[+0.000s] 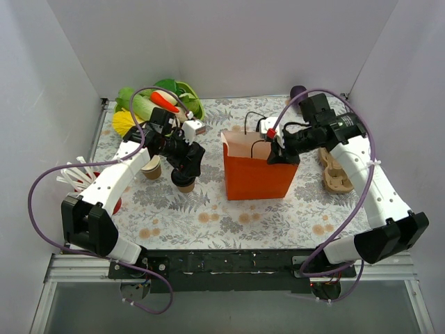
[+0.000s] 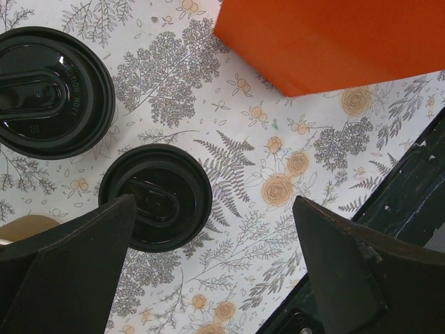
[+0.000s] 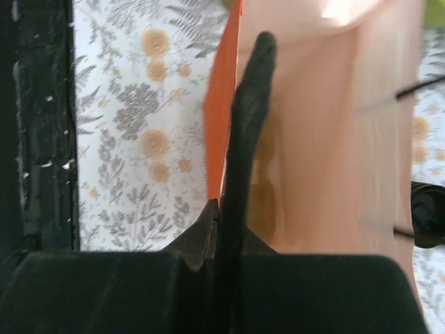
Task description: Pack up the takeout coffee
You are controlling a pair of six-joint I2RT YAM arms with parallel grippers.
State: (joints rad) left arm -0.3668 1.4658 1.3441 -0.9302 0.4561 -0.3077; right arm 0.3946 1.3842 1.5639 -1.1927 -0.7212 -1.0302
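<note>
- On the left of the flowered table [image 1: 208,223], two lidded coffee cups stand side by side, not yet packed: the top view shows one cup [image 1: 152,169] beside the left arm and another cup [image 1: 184,184] directly under the left gripper [image 1: 186,161].
- In the left wrist view their black lids face the camera; the nearer lid [image 2: 156,196] sits between the fingers, closer to the left-hand one, and the farther lid [image 2: 52,90] lies just beyond it. A third tan rim may peek in at the lower left edge, but I cannot tell what it is.
- The left gripper's fingers are spread wide above the nearer cup and touch nothing, so I judge this as a descent toward a first pick, with no cup lifted.
- In the middle, the orange paper bag [image 1: 259,177] stands upright and open-mouthed. What shows of its pale inside in the right wrist view holds a tan thing like a cup tray, though the bottom is not fully visible.
- On the right, the right gripper [image 1: 284,154] is at the bag's right top edge. Its fingers [image 3: 247,125] are pressed together on the bag's wall, one inside and one outside, apparently steadying it.
- Judgement: the bag is readied and braced, no cup is packed, and both visible cups remain to be carried in.
</note>
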